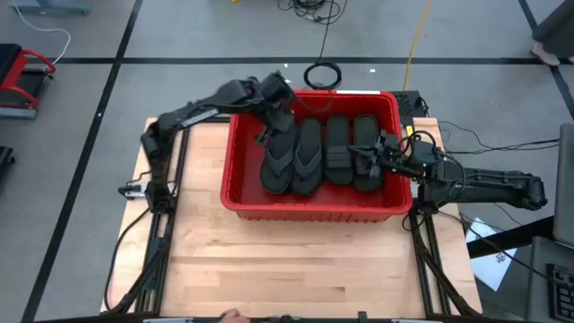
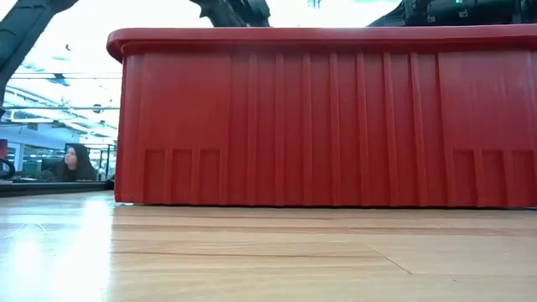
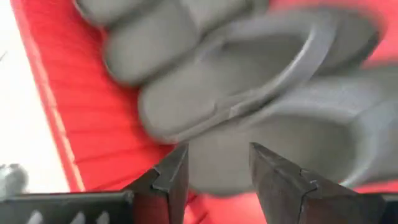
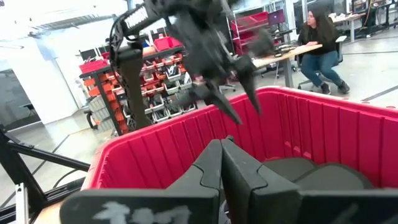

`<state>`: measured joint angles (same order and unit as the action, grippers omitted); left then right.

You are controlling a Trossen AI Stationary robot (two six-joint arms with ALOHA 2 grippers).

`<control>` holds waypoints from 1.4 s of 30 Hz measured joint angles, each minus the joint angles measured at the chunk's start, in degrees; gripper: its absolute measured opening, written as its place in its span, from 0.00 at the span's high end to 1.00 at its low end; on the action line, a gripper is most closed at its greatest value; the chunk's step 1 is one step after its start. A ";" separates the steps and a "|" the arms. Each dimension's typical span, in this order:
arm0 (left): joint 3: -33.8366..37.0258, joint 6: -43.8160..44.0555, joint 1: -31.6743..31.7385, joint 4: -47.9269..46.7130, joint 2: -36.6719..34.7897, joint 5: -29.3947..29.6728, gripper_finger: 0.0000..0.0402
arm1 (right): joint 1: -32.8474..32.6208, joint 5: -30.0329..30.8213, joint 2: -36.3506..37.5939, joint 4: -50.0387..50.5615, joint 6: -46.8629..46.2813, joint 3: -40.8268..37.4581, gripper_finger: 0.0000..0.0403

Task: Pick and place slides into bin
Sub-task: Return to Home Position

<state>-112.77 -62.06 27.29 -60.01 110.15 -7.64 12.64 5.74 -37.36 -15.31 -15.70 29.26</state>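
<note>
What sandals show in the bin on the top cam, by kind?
Thong flip-flops: 2
Broad-strap slides: 2
Total: 4 showing in the red bin; anything beneath them is hidden.

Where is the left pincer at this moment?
In the high view, the left pincer hovers open above the left half of the bin, over the leftmost sandal.

thong slides (image 1: 308, 161) seen: 2 | strapped slides (image 1: 338, 151) seen: 2 | bin (image 1: 314, 213): 1
</note>
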 joint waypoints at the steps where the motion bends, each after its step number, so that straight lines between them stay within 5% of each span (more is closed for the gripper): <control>1: 0.00 1.91 0.36 -0.09 -1.55 -3.53 0.61 | 0.00 0.00 0.00 0.00 0.02 0.00 1.00; 8: 0.06 16.07 5.19 0.05 -10.69 -35.35 0.76 | 0.01 -2.17 0.09 2.55 1.21 0.00 1.00; 11: 3.05 16.25 4.35 0.10 -14.98 -40.00 0.88 | 0.00 -5.67 0.09 3.92 2.79 0.00 1.00; 14: 8.12 15.36 0.60 3.03 -19.32 -36.84 0.98 | 0.00 -7.45 0.11 4.05 3.08 0.00 1.00; 19: 20.52 28.97 -5.13 19.83 -26.76 -33.19 0.99 | 0.00 -10.41 0.39 3.64 1.57 -0.02 1.00; 27: 47.72 47.43 -9.39 44.65 -41.06 -18.26 1.00 | 0.00 -13.50 0.47 8.26 -1.27 -0.02 1.00; 33: 61.27 61.12 -12.98 70.65 -48.88 -7.28 1.00 | -2.14 -13.43 2.63 3.15 -3.23 -0.02 1.00; 42: 75.42 69.52 -13.55 91.11 -55.60 -9.26 1.00 | -13.76 4.76 5.77 6.89 -0.86 -0.02 1.00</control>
<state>-37.35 7.46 13.74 31.10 54.56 -16.90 -1.12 10.50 -31.60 -8.42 -16.56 29.23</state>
